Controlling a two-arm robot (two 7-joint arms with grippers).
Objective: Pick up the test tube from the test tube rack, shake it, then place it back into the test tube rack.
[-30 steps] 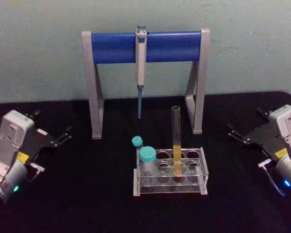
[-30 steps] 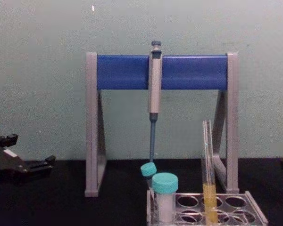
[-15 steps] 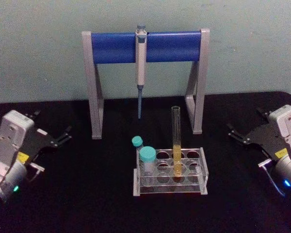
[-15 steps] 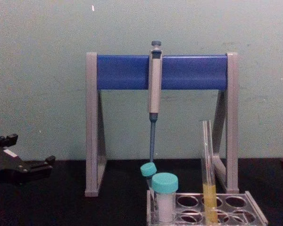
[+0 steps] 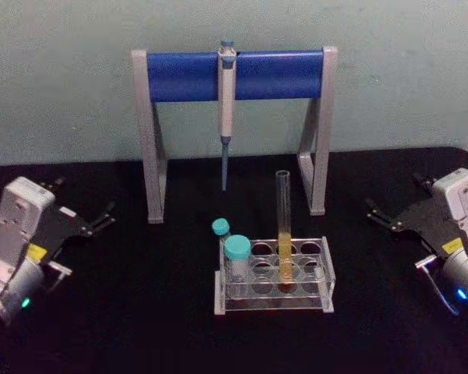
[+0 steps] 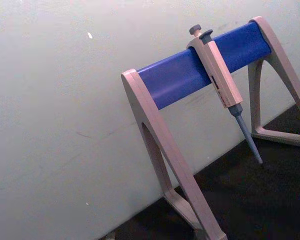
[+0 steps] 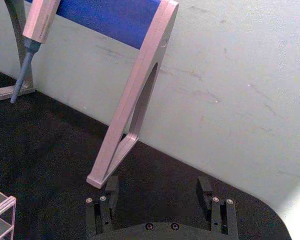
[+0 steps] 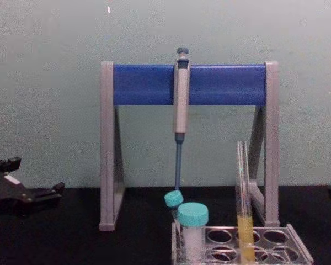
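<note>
1. I am resting my left gripper (image 5: 82, 201) low over the black table (image 5: 140, 312) at its left side. Its jaws are standing wide and gripping nothing.
2. I am resting my right gripper (image 5: 395, 196) at the table's right side. Its fingers (image 7: 106, 200) are spread well apart and are also empty.
3. The test tube (image 5: 284, 226) is standing upright in a hole toward the middle of the test tube rack (image 5: 249, 302), with yellow liquid in its lower part.
4. The rack is sitting between my two grippers, well apart from each. The tube is standing nearer my right one.
5. Teal-capped vials (image 5: 236, 253) are occupying the rack's left end. A grey pipette (image 5: 226, 86) is hanging on the blue-barred stand (image 5: 187, 75) behind.
</note>
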